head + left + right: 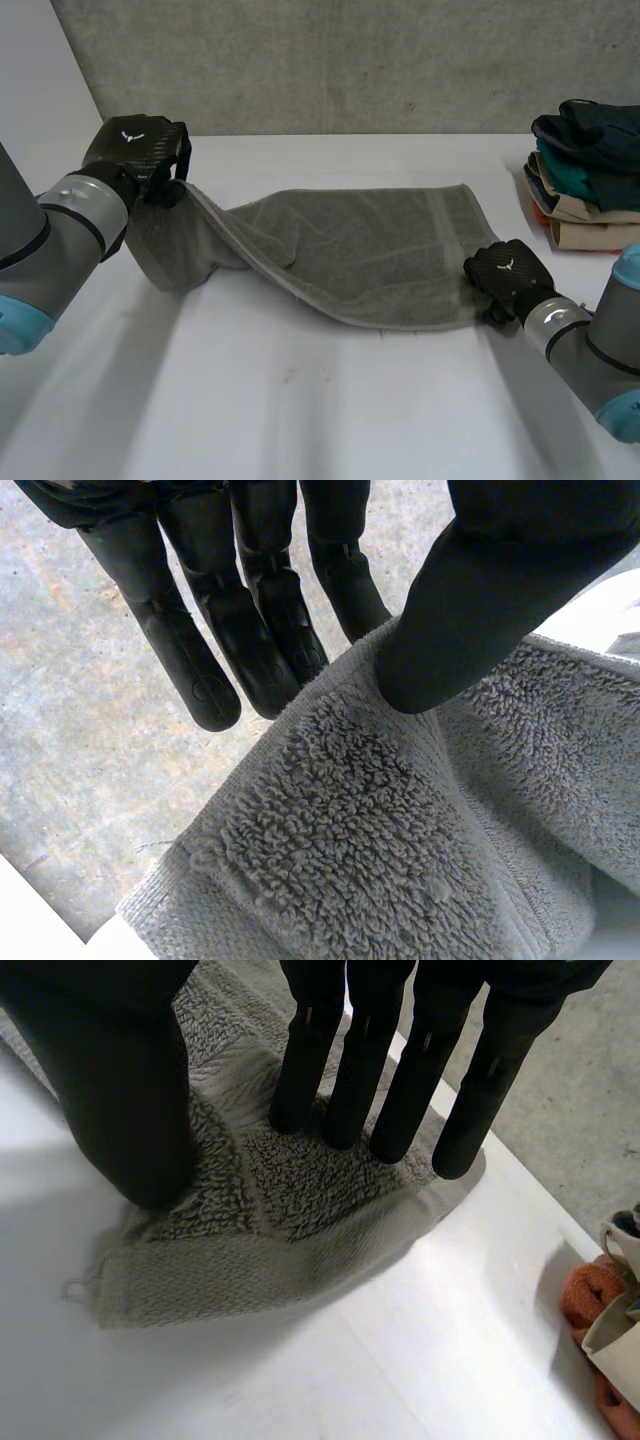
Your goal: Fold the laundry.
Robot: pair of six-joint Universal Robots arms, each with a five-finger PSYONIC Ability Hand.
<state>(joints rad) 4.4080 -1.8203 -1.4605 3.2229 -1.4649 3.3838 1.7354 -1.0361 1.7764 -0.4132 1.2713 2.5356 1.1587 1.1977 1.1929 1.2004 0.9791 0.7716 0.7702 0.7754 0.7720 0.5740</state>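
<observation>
A grey terry towel (pixel 370 250) lies stretched across the white table (pixel 300 410). My left hand (pixel 135 148) is raised above the table at the towel's left end, which hangs from it in a twisted drape. Seen from the left wrist, that hand (pixel 250 610) pinches the towel's edge (pixel 380 830) between its thumb and straight fingers. My right hand (pixel 505 272) rests on the towel's near right corner. In the right wrist view its straight fingers (pixel 400 1090) and thumb press down on that corner (pixel 280 1190), and the cloth between them is slightly rucked and still on the table.
A pile of folded clothes (pixel 585 170) in dark, teal, beige and orange stands at the table's far right, with its edge (pixel 610 1340) close beside my right hand. A concrete wall runs behind the table. Bare tabletop lies in front of the towel.
</observation>
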